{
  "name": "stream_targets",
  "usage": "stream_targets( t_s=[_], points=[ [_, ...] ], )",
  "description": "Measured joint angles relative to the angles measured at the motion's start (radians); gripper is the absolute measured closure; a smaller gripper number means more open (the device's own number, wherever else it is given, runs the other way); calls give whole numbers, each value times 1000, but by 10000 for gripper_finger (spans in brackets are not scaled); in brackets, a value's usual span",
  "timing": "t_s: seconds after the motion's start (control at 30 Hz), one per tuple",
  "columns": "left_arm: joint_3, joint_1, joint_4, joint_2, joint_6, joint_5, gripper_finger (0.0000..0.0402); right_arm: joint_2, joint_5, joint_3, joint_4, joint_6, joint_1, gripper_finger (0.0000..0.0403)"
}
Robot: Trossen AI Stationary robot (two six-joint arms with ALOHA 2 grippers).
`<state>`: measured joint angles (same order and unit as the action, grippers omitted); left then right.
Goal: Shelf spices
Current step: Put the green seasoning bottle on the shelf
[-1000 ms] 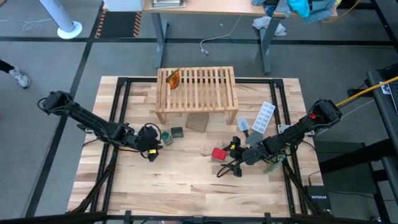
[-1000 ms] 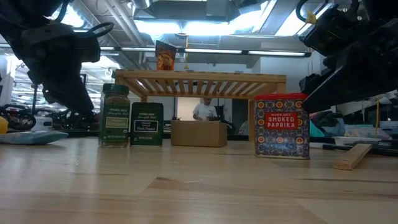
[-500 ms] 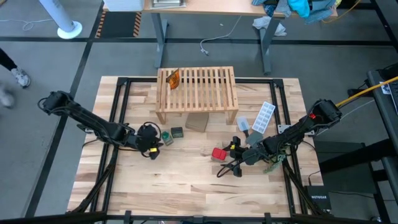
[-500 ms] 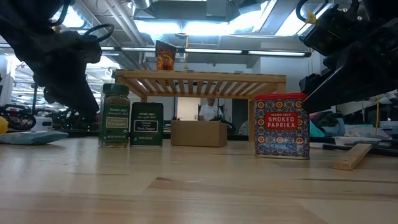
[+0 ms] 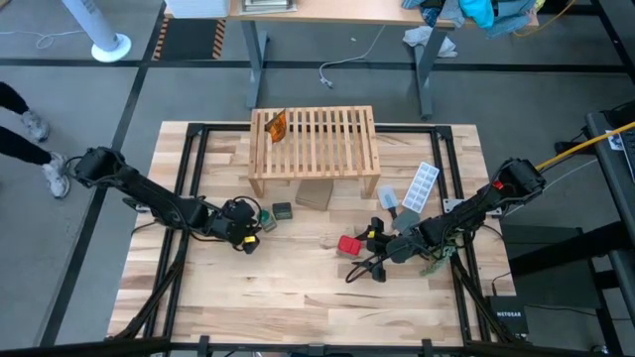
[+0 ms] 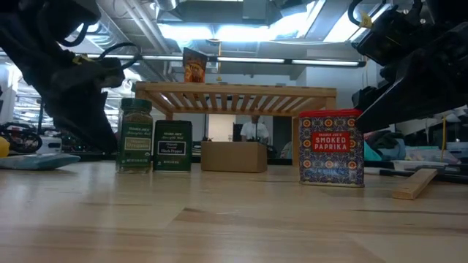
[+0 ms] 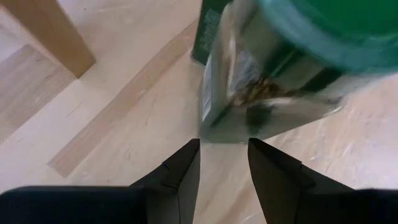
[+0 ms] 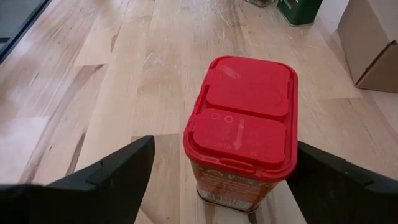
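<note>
The green-lidded round jar (image 5: 265, 218) stands upright on the table, and the dark box-like jar (image 5: 283, 210) stands right next to it. My left gripper (image 7: 224, 146) is tipped down just short of the green jar's base (image 7: 249, 127), its fingers a little apart with nothing between them. The red paprika tin (image 8: 241, 134) stands upright between the wide-open fingers of my right gripper (image 5: 363, 244), with a clear gap on one side only. The orange packet (image 5: 277, 125) stands on the far left corner of the shelf (image 5: 327, 139).
A cardboard box (image 5: 314, 193) sits in front of the shelf's near edge. A white ice-cube tray (image 5: 421, 186) and a small grey thing (image 5: 388, 200) lie right of the shelf. A wood strip (image 6: 413, 183) lies near the right arm. A person's legs (image 5: 30, 149) show beyond the table's left side.
My left gripper has tipped further down and edged toward the green jar, its finger gap unchanged. My right gripper and all the spices have kept still. A person has walked past the table's left side.
</note>
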<state>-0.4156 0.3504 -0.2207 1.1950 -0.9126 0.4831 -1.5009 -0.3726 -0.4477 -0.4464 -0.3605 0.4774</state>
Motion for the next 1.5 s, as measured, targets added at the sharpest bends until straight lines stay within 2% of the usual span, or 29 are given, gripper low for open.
stream_targets(
  t_s=[0.23, 0.63, 0.77, 0.87, 1.0, 1.3, 1.5],
  points=[
    [0, 0, 73, 0, 77, 0, 274, 0, 0, 0, 0, 0, 0, 61],
    [0, 0, 109, -1, 67, 2, 274, 0, 0, 0, 0, 0, 0, 61],
    [0, 1, 186, -1, 8, 58, 274, 0, 0, 0, 0, 0, 0, 61],
    [0, 1, 228, -2, 65, 99, 272, 0, 0, 0, 0, 0, 0, 61],
    [0, 2, 227, -2, 34, 111, 233, 0, 0, 0, 0, 0, 0, 61],
    [0, 28, 244, 8, -24, 132, 88, 0, 0, 0, 0, 0, 0, 61],
    [0, 42, 354, 119, -56, 166, 48, 0, 0, 0, 0, 0, 0, 61]
  ],
)
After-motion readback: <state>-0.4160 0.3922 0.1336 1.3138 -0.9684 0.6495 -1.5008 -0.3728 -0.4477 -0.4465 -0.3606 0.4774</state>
